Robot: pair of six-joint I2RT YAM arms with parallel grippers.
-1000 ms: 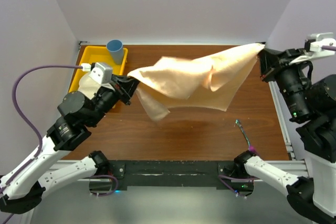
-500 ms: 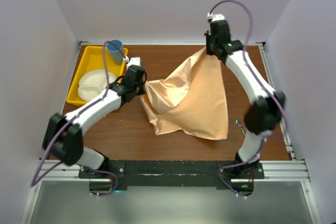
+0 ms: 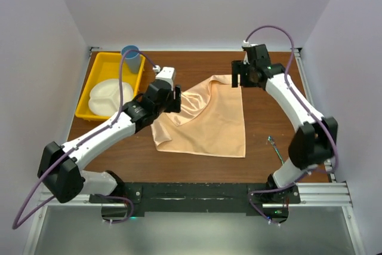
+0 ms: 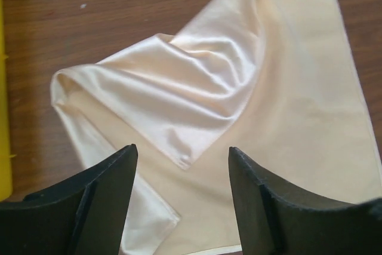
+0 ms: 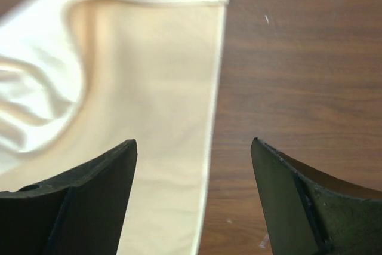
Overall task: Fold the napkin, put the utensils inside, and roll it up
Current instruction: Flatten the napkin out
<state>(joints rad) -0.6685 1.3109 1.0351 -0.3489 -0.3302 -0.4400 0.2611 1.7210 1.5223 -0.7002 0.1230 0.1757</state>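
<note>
Napkin (image 3: 212, 126): lies at the centre of the table (image 3: 286, 106), its 10 o'clock part folded over in loose wrinkles.
Fork (image 3: 276, 149): on the table at 4 o'clock from the napkin, apart from it.
Left gripper (image 3: 177, 101): jaws wide apart, empty, over the napkin's 10 o'clock fold.
Right gripper (image 3: 237, 77): jaws wide apart, empty, over the napkin's 1 o'clock corner.

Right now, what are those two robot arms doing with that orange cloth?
They are working on folding the napkin. It lies rumpled on the table, one flap doubled over on the left arm's side. The left gripper and right gripper hover open above it, holding nothing. The fork lies alone near the table's right edge.
</note>
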